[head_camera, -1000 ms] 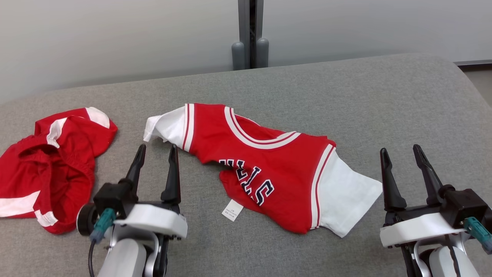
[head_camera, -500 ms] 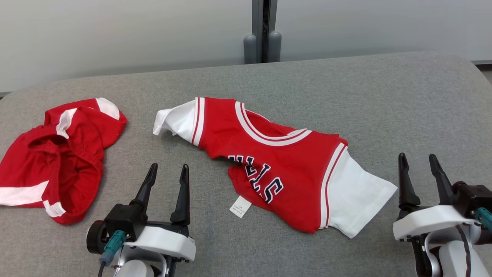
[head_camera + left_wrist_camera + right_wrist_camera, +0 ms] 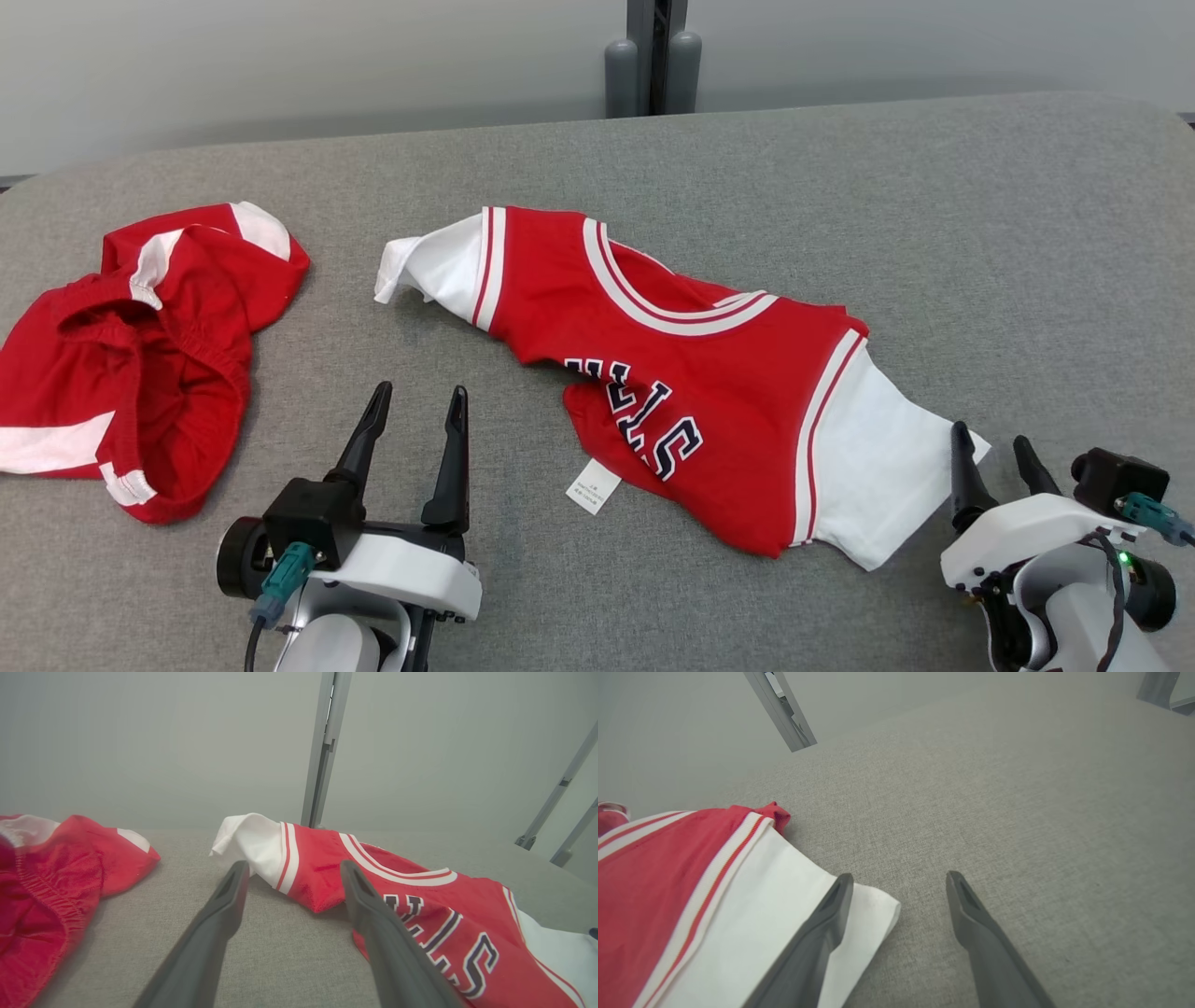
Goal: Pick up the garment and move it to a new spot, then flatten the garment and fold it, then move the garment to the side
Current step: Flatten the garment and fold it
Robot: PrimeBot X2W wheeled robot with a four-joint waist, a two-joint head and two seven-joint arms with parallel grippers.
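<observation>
Shirt (image 3: 691, 373) lies mid-frame, long axis upper left to lower right. Right gripper (image 3: 990, 436) is nearest: jaws spread, empty, at the lower-right white sleeve (image 3: 878, 476) corner. Left gripper (image 3: 420, 390) also spread, empty, short of shirt.

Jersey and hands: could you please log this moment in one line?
jersey: crumpled | left hand: open, empty | right hand: open, at sleeve
</observation>
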